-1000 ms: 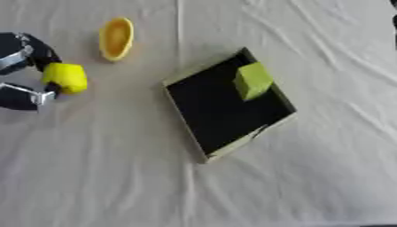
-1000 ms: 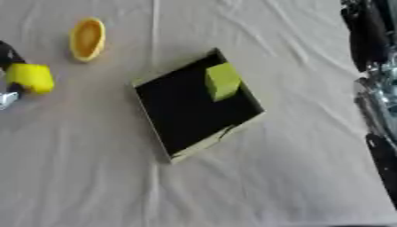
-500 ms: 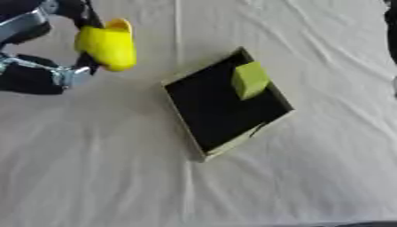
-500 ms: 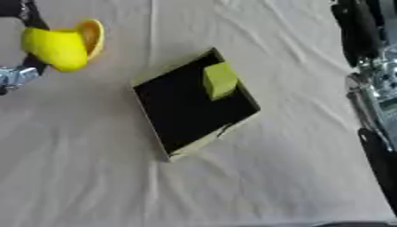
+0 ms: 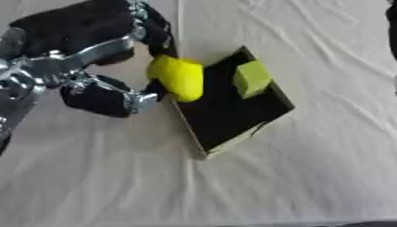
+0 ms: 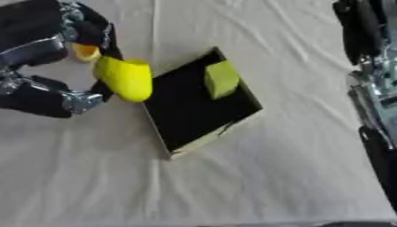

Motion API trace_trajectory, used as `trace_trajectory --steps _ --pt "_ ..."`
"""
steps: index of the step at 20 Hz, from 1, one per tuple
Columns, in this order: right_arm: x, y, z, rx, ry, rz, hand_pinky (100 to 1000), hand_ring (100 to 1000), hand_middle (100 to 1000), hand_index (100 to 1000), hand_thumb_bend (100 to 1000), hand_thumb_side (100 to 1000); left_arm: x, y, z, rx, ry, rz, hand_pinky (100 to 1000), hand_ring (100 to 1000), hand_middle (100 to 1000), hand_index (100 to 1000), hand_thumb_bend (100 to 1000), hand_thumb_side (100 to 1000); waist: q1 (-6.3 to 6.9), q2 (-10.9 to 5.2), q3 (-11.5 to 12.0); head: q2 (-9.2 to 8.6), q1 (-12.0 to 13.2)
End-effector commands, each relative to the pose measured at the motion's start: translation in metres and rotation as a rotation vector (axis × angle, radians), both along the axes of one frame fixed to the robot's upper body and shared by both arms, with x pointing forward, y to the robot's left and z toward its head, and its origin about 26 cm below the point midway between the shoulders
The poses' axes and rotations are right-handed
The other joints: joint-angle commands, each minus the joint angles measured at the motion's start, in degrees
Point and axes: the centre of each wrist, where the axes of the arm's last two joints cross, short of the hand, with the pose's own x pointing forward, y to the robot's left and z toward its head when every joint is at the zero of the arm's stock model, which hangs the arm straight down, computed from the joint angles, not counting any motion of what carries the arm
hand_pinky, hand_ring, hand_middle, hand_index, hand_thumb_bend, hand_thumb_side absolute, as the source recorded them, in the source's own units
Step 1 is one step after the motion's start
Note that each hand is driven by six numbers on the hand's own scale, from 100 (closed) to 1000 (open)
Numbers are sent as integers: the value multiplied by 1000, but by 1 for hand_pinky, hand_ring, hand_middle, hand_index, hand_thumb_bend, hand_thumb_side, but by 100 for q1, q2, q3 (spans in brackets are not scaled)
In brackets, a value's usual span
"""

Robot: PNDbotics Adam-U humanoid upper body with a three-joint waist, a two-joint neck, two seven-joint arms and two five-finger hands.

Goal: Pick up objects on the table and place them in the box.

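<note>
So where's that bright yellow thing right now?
The bright yellow thing is held in the left hand, on the left of both views, at the box's left edge, left of the green block.

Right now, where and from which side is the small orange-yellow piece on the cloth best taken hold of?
The small orange-yellow piece lies on the cloth behind the left hand. Judging by its low shape, pinch across its sides from above, once that hand and its yellow rounded object clear away.

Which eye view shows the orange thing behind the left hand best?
The right eye view: a piece of the orange thing peeks out beside the left hand, which holds the yellow object. In the left eye view the hand hides it completely.
</note>
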Motion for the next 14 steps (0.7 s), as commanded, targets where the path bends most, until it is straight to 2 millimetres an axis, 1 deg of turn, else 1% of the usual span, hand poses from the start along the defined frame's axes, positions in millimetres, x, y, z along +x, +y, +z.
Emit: trace_trajectory --steps 1,5,9,11,14 --pt "-4 -1 9 -15 -31 9 885 887 724 845 100 688 13 -16 -5 3 10 14 670 605 524 606 100 100 -13 -147 -4 19 14" --pt "-4 0 9 -12 -32 16 885 887 724 845 100 688 34 -34 -24 -29 15 56 668 605 529 614 100 100 -28 -146 -26 -2 15" --pt "-4 1 8 -7 -30 20 886 888 724 845 100 690 53 -43 -45 -39 26 111 669 609 544 636 100 100 -40 -141 -52 -19 22" --pt "-4 1 7 -4 -27 20 886 888 724 845 100 691 59 -46 -53 -43 29 129 672 614 553 649 141 100 -44 -137 -58 -23 24" --pt "-4 1 7 -1 -27 22 886 888 724 845 100 690 65 -50 -63 -23 31 133 698 645 591 693 247 100 -51 -131 -67 -24 33"
